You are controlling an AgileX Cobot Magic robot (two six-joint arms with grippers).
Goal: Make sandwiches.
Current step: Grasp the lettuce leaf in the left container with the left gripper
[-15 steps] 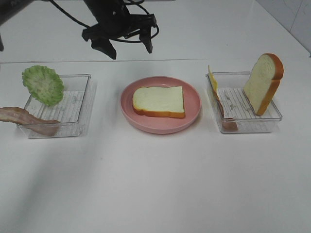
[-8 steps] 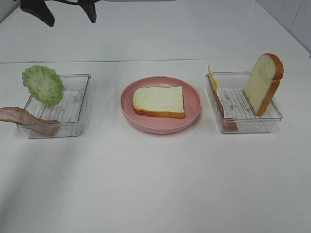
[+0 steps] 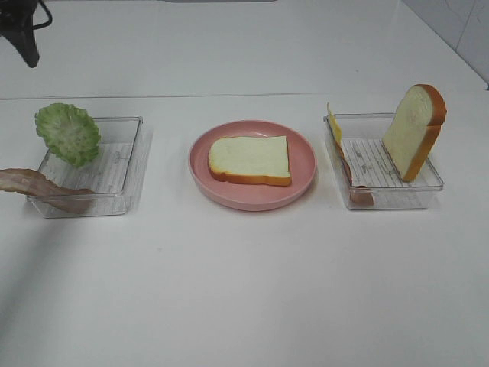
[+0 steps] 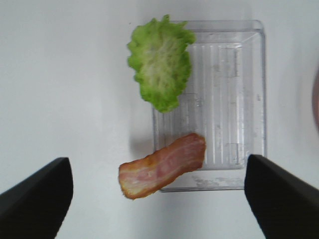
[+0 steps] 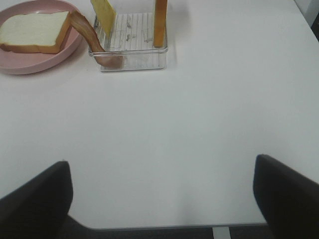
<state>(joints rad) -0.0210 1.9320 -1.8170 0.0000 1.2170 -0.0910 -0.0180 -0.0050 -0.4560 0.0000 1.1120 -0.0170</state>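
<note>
The left gripper [image 4: 155, 162] is hanging with its jaws spread wide and nothing between them, its dark fingers [image 4: 35, 199] showing on either side of the left wrist view; in the high view only a dark bit of it is showing at the upper left corner of the frame; beneath it a clear tray [image 3: 126, 164] is sitting at the left of the frame on the white table [image 3: 244, 290]; a ruffled green lettuce leaf [image 3: 69, 134] is leaning on the tray's far left corner, and a bacon strip [image 3: 42, 187] is draping over its near left rim, reaching out toward the frame's left edge. The right gripper [image 5: 160, 160] is likewise standing wide open and empty over bare table, not showing in the high view. A pink plate [image 3: 302, 164] is sitting in the middle of the frame with one bread slice [image 3: 250, 159] lying flat on it; at the right a second clear tray [image 3: 382, 191] is holding another bread slice [image 3: 414, 130] leaning upright against its right side, a yellow cheese slice [image 3: 334, 122] standing at its far left corner, and a brownish-pink strip [image 3: 355, 187] lying along its left wall.
</note>
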